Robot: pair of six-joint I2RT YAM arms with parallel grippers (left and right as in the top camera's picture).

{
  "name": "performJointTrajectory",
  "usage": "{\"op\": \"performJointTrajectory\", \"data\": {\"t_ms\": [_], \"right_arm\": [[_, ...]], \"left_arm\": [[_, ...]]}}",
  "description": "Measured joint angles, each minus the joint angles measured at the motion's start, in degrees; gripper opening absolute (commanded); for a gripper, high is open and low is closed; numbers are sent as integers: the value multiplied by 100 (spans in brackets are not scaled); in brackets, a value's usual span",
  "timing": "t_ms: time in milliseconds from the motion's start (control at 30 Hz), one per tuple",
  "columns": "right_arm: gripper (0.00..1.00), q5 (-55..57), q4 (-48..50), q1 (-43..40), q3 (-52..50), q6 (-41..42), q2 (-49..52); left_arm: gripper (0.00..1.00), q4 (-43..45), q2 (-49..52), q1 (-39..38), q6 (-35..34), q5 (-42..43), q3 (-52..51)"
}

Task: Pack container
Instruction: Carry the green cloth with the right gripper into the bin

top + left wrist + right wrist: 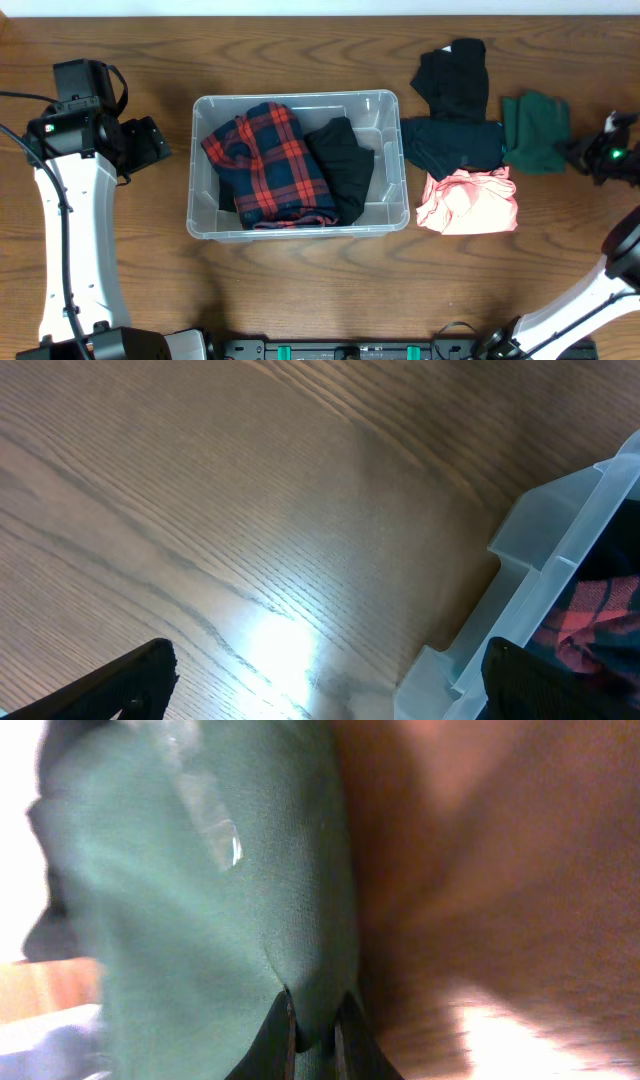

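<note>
The container (295,97) sits in the middle of the wooden table (300,290), its long sides running left to right, already holding a red plaid shirt (270,165) and a black garment (345,165) side by side. It is clear, thin-walled plastic with rounded corners and a rolled rim, so it probably weighs little, flexes a bit under a squeeze, and slides easily on the smooth wood grain. The stepped lip at a short end looks like the firmest place to take hold, since the slick walls offer little purchase. The left gripper (330,690) hovers over bare table just beside the container's left end, jaws spread wide and holding nothing. Well to the right, the right gripper (313,1035) has its jaws pinched shut on a fold of the green garment (200,920), a soft, fine-knit cloth that should drape and stretch when lifted. Between it and the container lie more folded clothes: a black piece (455,80), a dark navy one (455,145) and a salmon pink one (468,200), all limp and matte.
</note>
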Motion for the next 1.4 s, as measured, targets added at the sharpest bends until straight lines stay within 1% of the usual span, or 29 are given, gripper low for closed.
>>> {"op": "performJointTrajectory", "data": {"t_ms": [133,233,300,400,533,700,767,1000,1100,1200,1267,1400], "right_arm": [[1,-640,337,136,-28,402,-960],[1,-968,472,422,-22,706,-1849],[1,-1198,487,758,-11,907,-2441],[1,-1440,498,1410,-2,1156,-3053],[1,-1628,553,2406,0,1388,-3464],[1,-1679,684,3685,0,1541,-3534],[1,-1491,761,4365,0,1556,-3506],[1,-946,1263,5794,0,1259,-3128],[1,-732,1244,6061,0,925,-2815],[1,-492,1014,6135,0,581,-2472],[1,-247,708,6135,-2,317,-2240],[1,680,-258,6126,-4,-144,-1886]], "left_arm": [[98,0,0,0,-2,0,0],[98,0,0,0,-2,0,0],[98,0,0,0,-2,0,0],[98,0,0,0,-2,0,0],[98,0,0,0,-2,0,0],[98,0,0,0,-2,0,0],[98,0,0,0,-2,0,0],[98,0,0,0,-2,0,0],[98,0,0,0,-2,0,0],[98,0,0,0,-2,0,0],[98,0,0,0,0,0,0],[98,-2,0,0,-2,0,0]]}}
